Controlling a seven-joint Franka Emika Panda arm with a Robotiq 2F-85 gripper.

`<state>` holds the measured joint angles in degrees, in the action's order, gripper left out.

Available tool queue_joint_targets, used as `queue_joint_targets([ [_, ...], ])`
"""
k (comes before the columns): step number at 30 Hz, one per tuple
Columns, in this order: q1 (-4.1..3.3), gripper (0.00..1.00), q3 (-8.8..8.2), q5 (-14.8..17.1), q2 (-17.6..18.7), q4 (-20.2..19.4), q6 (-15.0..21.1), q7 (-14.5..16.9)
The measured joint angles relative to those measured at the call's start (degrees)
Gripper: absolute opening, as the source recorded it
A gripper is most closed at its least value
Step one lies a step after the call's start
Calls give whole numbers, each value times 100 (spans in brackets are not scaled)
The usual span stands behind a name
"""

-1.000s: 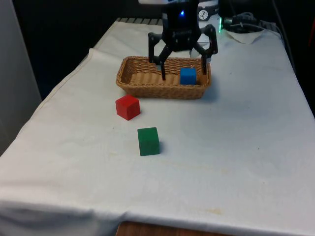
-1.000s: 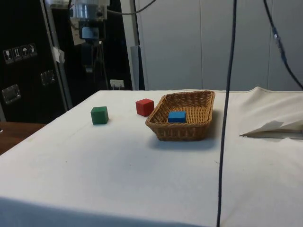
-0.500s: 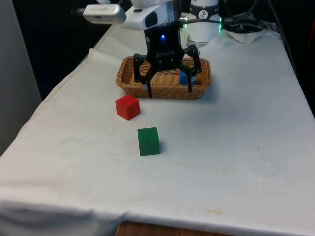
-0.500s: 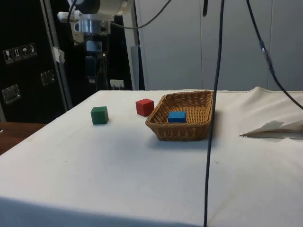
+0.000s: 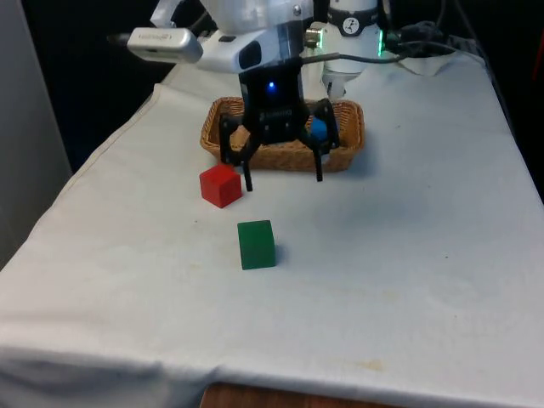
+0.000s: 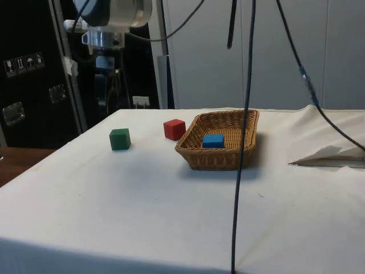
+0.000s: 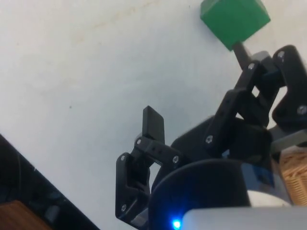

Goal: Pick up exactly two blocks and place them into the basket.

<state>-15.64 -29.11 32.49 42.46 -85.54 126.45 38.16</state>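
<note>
So the gripper point(image 5: 283, 180) is hanging above the cloth with its fingers spread wide and nothing between them, well out from the basket's point(image 5: 223, 144) near wall. One fingertip point(image 5: 249, 184) only looks close to the red block point(image 5: 221, 184), on that block's right in the front view, though it is really high above the cloth.

The blue block point(image 6: 213, 140) is lying inside the basket, toward the end on the front view's right; in the front view the gripper covers most of it. The red block sits on the white cloth point(image 5: 408, 255) just outside the basket's near-left corner, apart from the wicker. The green block point(image 5: 256, 244) is further toward the near edge of the table, on its own, well apart from the red one. The wrist view catches the green block point(image 7: 234, 18) out beyond one fingertip point(image 7: 242, 50).

Room-wise: the whole stretch of cloth on the front view's right of the green block is open, and so is the strip along the near edge. The basket sits toward the far end. A dark cable point(image 6: 242, 142) hangs down across the side view.
</note>
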Motion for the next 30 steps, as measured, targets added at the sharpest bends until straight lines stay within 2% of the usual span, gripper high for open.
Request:
queue_joint_targets([
  [8, 57, 100, 0, 17, 413, 401, 0, 0],
  [14, 155, 100, -40, 86, 859, 802, 0, 80],
  [20, 218, 100, -120, 189, 1129, 968, 0, 264],
  [30, 275, 100, -223, 201, 1432, 1112, 23, 470],
])
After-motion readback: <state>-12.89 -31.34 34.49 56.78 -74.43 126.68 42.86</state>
